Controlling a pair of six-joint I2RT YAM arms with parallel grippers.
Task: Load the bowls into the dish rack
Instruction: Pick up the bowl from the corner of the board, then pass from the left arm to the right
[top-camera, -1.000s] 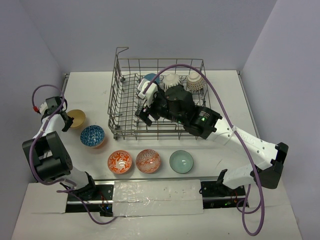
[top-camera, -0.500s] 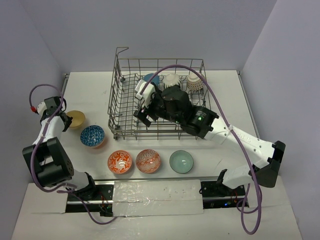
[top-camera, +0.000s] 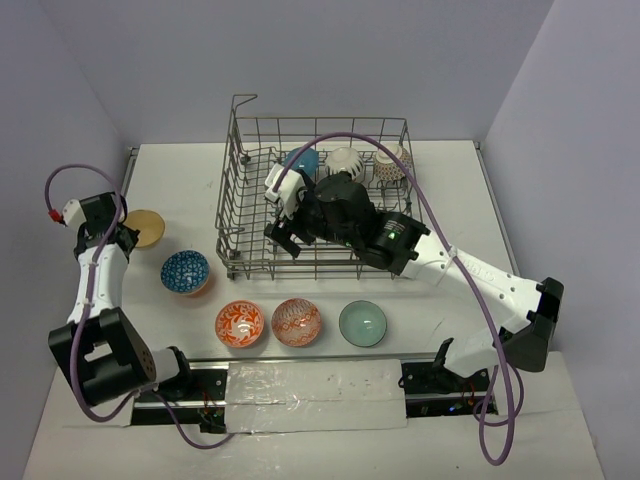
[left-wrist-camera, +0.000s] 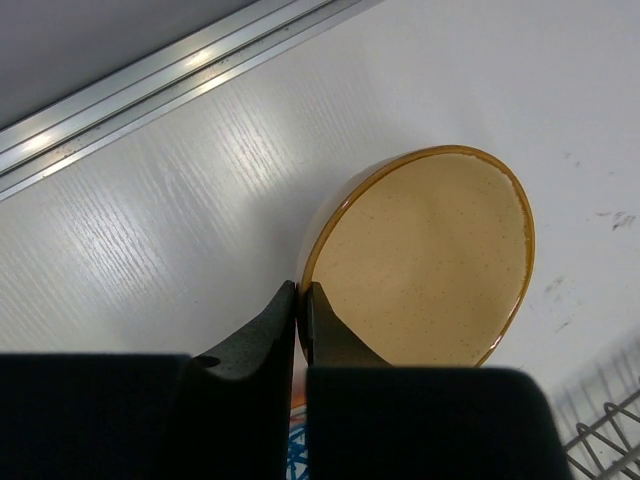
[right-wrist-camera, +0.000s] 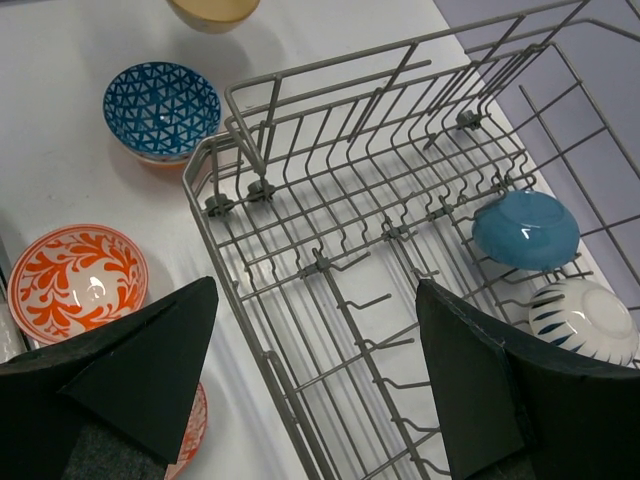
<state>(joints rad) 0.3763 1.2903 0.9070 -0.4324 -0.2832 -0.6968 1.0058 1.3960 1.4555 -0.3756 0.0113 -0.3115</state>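
The tan bowl (left-wrist-camera: 430, 260) is close to the counter's (top-camera: 450, 200) left edge, and the left pincer (left-wrist-camera: 302, 300) is clenched on its rim — one finger inside, one outside. It is lifted off the counter. Beside it, nearer the front, lies a blue patterned bowl (top-camera: 185, 271). Along the near edge stand an orange patterned bowl (top-camera: 240, 323), a red-orange bowl (top-camera: 296, 322) and a pale green bowl (top-camera: 362, 323). The dish rack (top-camera: 240, 200) holds a teal-blue bowl (right-wrist-camera: 525, 228), a white striped bowl (right-wrist-camera: 585, 320) and a brown-patterned bowl (top-camera: 390, 165) along its far side. The right pincer (right-wrist-camera: 315, 290) hangs over the rack's near left part — spread wide, grasping nothing.
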